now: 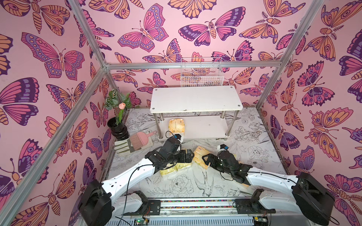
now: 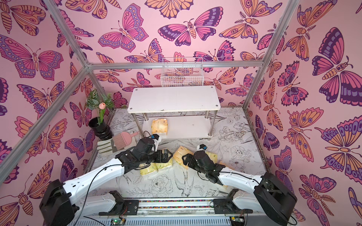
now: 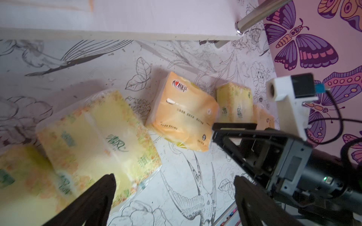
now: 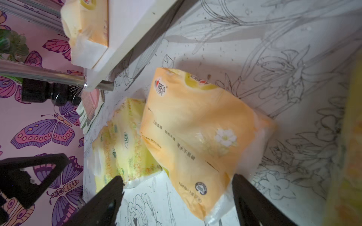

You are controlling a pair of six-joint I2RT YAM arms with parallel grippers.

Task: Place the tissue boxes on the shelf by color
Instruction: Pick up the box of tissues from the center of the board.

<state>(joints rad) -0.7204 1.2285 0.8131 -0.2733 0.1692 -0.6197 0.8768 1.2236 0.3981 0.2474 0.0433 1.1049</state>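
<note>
Now, the orange tissue pack [image 4: 195, 137] lies tilted on the tabletop [image 1: 176, 187], lower centre of both top views, in front of the shelf [image 1: 195, 97]. One long edge meets a yellow-green pack [image 4: 125, 148]; whether it rests on it or only against it, cannot tell. Right claw [image 4: 177, 176] is spread wide astride the orange pack's near end, gripping nothing. Left claw [image 3: 174, 176] is likewise spread and empty, hanging by the edge of that yellow-green pack. A second orange pack [image 1: 176, 126] sits on the shelf's lower board, left end; the upper board is bare.

Risks, as judged:
- One finger of the right claw sits over the yellow-green neighbour's wrap. Closing here could pinch both packs or drag the wrong colour along.
- The wrap looks soft and slick. An end-only grip may let the pack sag or slide out on the lift.
- The claws are near each other, tips nearly facing. A reach by either may knock the other.
- The lower tier is a low slot, with a chrome post [image 1: 158, 125] at its front corner. A drooping pack could catch the board edge.
- A further yellow-green pack [image 3: 234, 103] and a further orange pack [image 3: 263, 119] lie close by the right arm [image 1: 274, 176]. A sweep could shove them.
</note>
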